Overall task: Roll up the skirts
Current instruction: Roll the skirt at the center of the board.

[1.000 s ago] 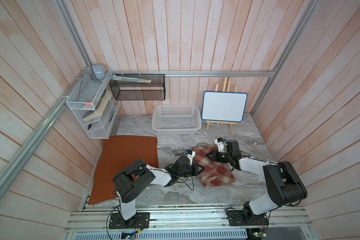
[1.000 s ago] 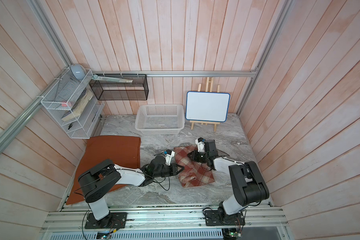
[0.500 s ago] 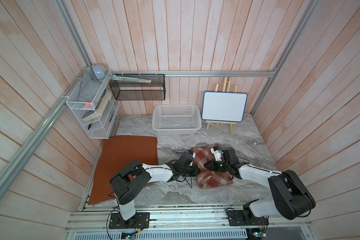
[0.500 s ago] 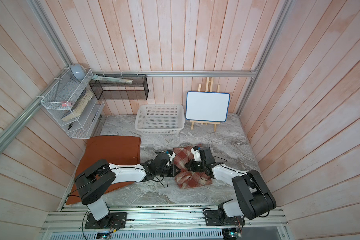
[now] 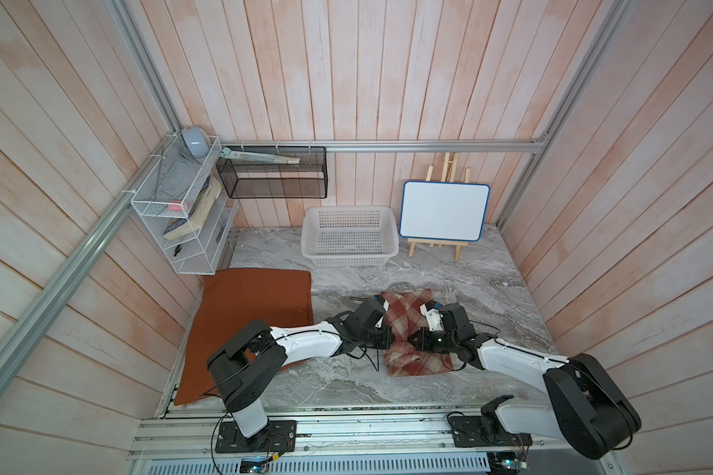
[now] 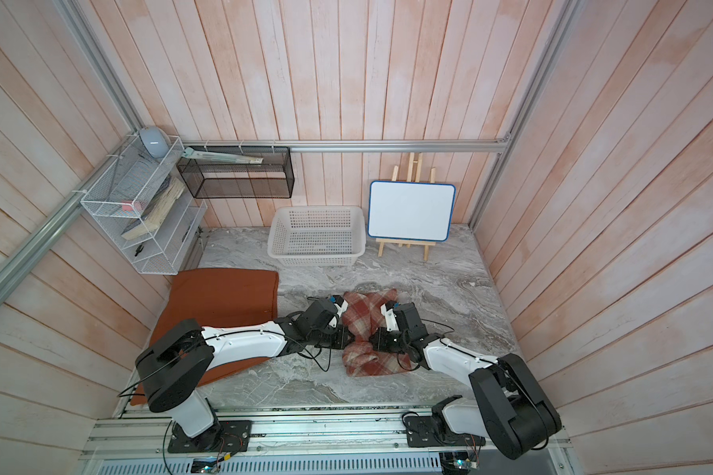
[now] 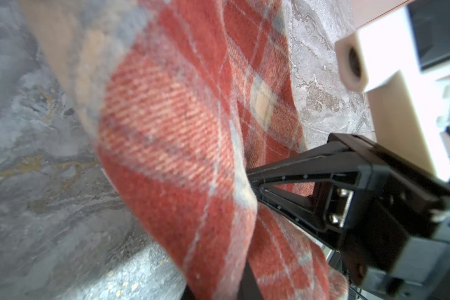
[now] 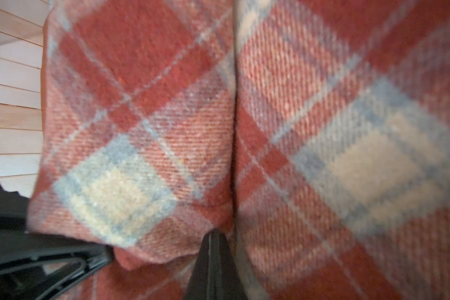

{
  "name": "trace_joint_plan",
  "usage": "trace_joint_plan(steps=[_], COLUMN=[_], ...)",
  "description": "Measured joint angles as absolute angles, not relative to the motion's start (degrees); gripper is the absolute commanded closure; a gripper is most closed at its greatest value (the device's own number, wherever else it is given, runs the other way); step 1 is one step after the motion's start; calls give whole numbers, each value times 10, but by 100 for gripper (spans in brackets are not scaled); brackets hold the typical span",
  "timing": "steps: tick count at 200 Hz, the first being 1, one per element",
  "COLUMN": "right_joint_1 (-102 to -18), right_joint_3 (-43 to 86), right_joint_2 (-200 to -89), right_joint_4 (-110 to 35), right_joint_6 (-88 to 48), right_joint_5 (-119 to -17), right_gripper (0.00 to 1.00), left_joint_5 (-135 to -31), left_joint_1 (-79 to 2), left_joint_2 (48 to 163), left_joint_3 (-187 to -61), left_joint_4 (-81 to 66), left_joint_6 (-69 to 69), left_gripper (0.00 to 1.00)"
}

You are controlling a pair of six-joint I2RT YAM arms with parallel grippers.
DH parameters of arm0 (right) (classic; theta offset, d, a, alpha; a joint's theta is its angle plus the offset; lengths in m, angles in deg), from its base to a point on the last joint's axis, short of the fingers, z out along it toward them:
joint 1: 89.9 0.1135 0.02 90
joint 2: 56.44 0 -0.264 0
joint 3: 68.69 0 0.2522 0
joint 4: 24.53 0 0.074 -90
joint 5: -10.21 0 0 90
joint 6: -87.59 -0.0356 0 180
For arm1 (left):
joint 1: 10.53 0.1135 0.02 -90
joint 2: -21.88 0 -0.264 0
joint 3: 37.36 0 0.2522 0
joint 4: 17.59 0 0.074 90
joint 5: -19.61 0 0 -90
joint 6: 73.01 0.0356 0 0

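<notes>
I clamp my left gripper (image 5: 391,340) and right gripper (image 5: 411,342) tight on the bunched plaid skirt (image 5: 404,314) from opposite sides, midway along the table (image 5: 470,279) front edge, rust-orange skirt (image 5: 248,316) flat along the left edge
</notes>
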State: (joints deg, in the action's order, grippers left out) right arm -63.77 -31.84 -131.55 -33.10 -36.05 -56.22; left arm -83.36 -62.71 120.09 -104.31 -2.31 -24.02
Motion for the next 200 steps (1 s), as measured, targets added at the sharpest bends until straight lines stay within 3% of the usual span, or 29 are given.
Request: trace_joint_plan(steps=[82, 127, 134, 200], right_joint_1=[-615, -591, -587, -568], right_joint_3=[-344, -345, -345, -345], right_joint_2=[-1352, -1350, -1346, -1245], right_joint_4=[-242, -232, -235, -361], right_joint_6=[-396, -412, -414, -427], right_joint_5=[-568, -606, -616, -702], right_gripper=[100, 100, 100, 99], left_joint_5=[-845, -839, -838, -796], left_joint_1=[-639, -658, -659, -687], left_joint_2=[1229, 1263, 1263, 1282], left_joint_3=[-1141, -1195, -1197, -1257], left_joint_4=[74, 112, 115, 184], left_joint_6=[-232, -234, -235, -227], left_gripper=[100, 91, 100, 100])
